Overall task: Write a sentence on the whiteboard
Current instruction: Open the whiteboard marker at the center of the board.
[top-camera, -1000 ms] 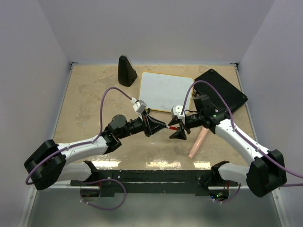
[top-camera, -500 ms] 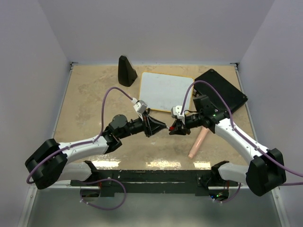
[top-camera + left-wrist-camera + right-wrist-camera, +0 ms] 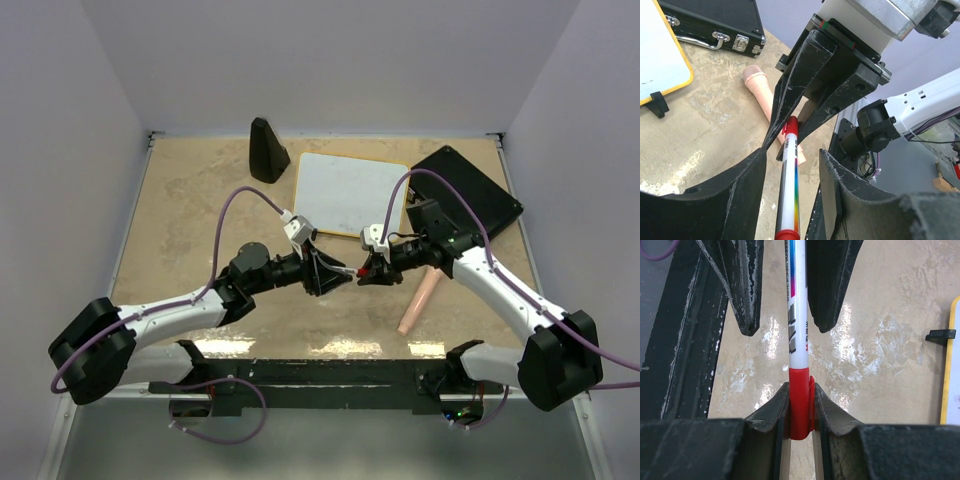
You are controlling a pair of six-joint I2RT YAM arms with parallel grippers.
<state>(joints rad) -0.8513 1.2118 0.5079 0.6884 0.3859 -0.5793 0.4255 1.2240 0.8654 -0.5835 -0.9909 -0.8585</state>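
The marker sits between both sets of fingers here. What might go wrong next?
1. The right fingers pinch only the red cap, while the left fingers stand open around the marker. The barrel may slip out of the cap and drop to the table.
2. The left fingers flank the barrel closely, so an arm pulling away askew might knock it.
3. With the cap on, nothing can be written on the whiteboard.

Reaches inward with the left arm (image 3: 180, 305) and the right arm (image 3: 500, 290), forearms angled toward each other, wrists level, claws meeting tip to tip. Pinches the red cap of a marker (image 3: 799, 315) in the right claw (image 3: 363, 271). Holds the left claw (image 3: 345, 273) parted, fingers (image 3: 735, 200) flanking the barrel.
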